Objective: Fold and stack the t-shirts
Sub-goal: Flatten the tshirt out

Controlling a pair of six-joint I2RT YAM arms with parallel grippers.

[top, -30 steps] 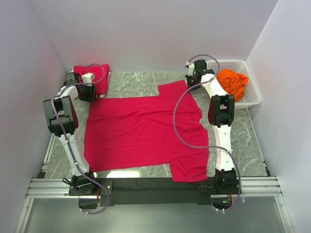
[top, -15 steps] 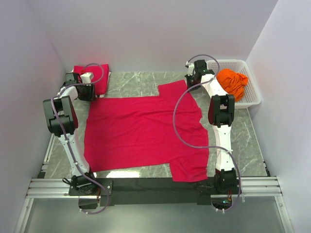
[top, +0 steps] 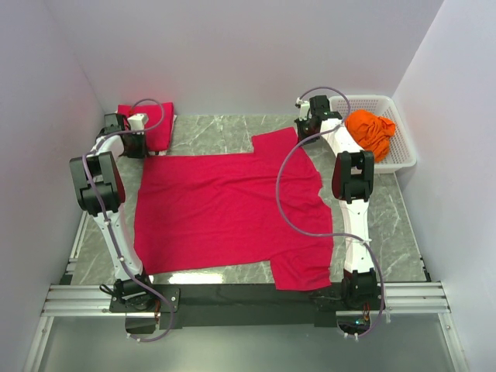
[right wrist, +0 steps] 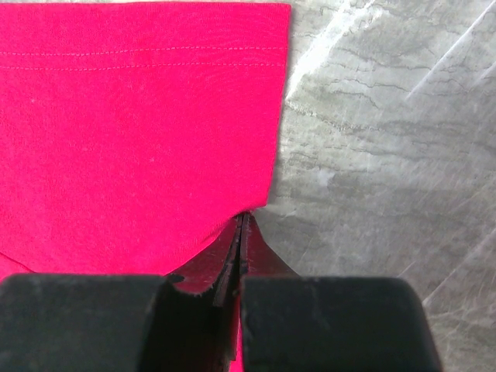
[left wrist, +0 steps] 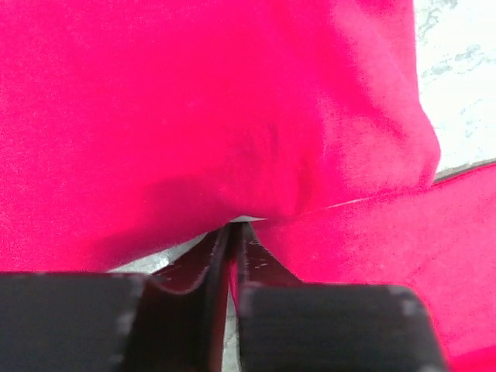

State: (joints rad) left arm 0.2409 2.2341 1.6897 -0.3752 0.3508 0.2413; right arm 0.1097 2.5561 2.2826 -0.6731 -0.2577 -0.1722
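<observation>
Top external view first, said the first speaker: where were the t-shirts?

The second answered: The spread crimson t-shirt (top: 225,209) lay flat across the middle of the worktop (top: 225,132), one sleeve pointing to the far edge and the other to the near edge. A folded crimson t-shirt (top: 161,136) sat in the far left corner, just beside the spread one's far-left corner. The orange t-shirt (top: 370,130) lay bunched in the white basket (top: 404,159) at the far right.

The first asked: And how did the jaws stand?

The second replied: The left arm (top: 97,186) reached to the far-left corner of the spread shirt. In the left wrist view the left jaws were pressed together with a sliver of crimson cloth between them, gripping that shirt's edge, with the folded shirt just beyond. The right arm (top: 353,174) reached to the far sleeve. In the right wrist view the right jaws were closed on the sleeve's edge near its corner, with grey marbled worktop to the right of the cloth.
</observation>
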